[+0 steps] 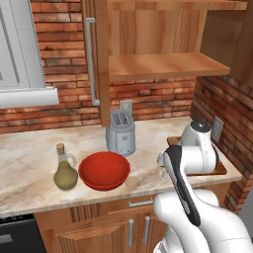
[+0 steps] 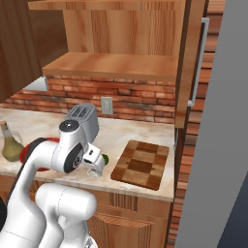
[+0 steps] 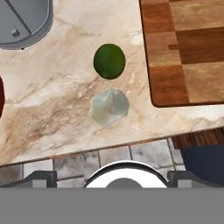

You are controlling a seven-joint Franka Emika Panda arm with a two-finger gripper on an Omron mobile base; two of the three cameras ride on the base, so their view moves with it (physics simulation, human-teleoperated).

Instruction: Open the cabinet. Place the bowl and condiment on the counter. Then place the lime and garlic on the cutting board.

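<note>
The cabinet (image 1: 148,29) stands open, its door (image 1: 101,59) swung left and its shelf bare. On the counter (image 1: 29,153) sit the red bowl (image 1: 104,169) and, left of it, the green condiment bottle (image 1: 65,168). In the hand view the dark green lime (image 3: 109,61) and the pale garlic (image 3: 109,106) lie one beyond the other on the counter, just left of the cutting board (image 3: 188,48). My gripper (image 3: 113,176) hovers above the garlic, open, with nothing between its fingers. From the right base view the gripper (image 2: 94,167) points down beside the lime (image 2: 104,158), left of the board (image 2: 141,163).
A silver toaster (image 1: 121,132) stands behind the bowl against the brick wall. The counter's front edge runs close below the garlic in the hand view. The right cabinet door (image 2: 189,63) hangs open over the board's far side. A brick side wall (image 1: 222,113) closes the counter's right end.
</note>
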